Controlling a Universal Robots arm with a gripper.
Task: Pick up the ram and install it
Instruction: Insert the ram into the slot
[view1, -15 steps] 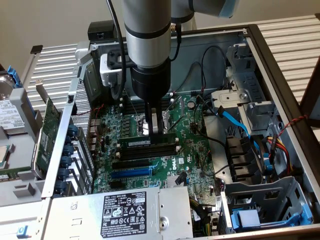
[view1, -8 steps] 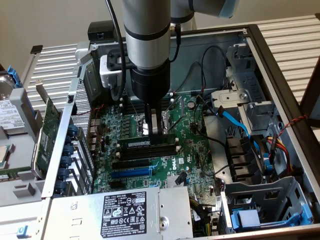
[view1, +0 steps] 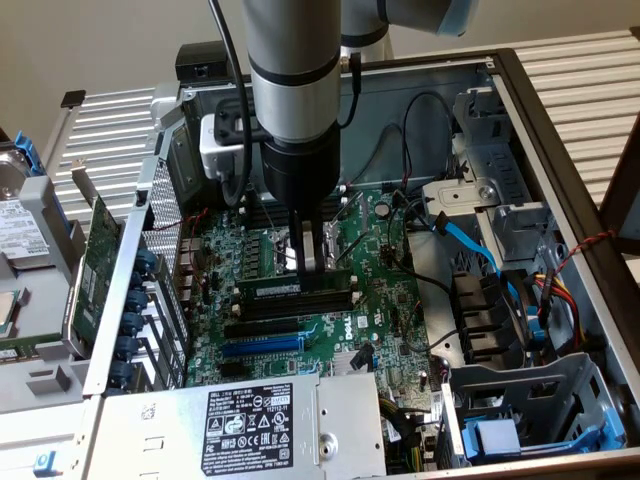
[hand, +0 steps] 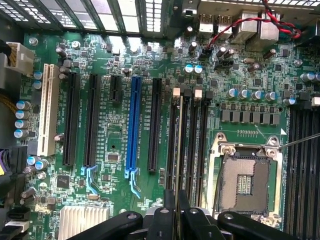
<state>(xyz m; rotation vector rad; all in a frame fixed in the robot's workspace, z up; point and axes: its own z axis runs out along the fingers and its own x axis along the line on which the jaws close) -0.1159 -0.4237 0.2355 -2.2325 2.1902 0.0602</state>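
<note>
The gripper jaws pinch the ram, seemingly over a slot; any tilt could jam it.

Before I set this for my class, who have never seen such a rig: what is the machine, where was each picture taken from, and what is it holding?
The grey column is a robot arm reaching down into an open computer case. One picture comes from a camera standing off the arm; the other from a camera on its wrist, looking down past the gripper at the motherboard. The gripper is shut on the ram, a narrow memory stick, at the black memory slots. Whether it is seated cannot be told.
</note>
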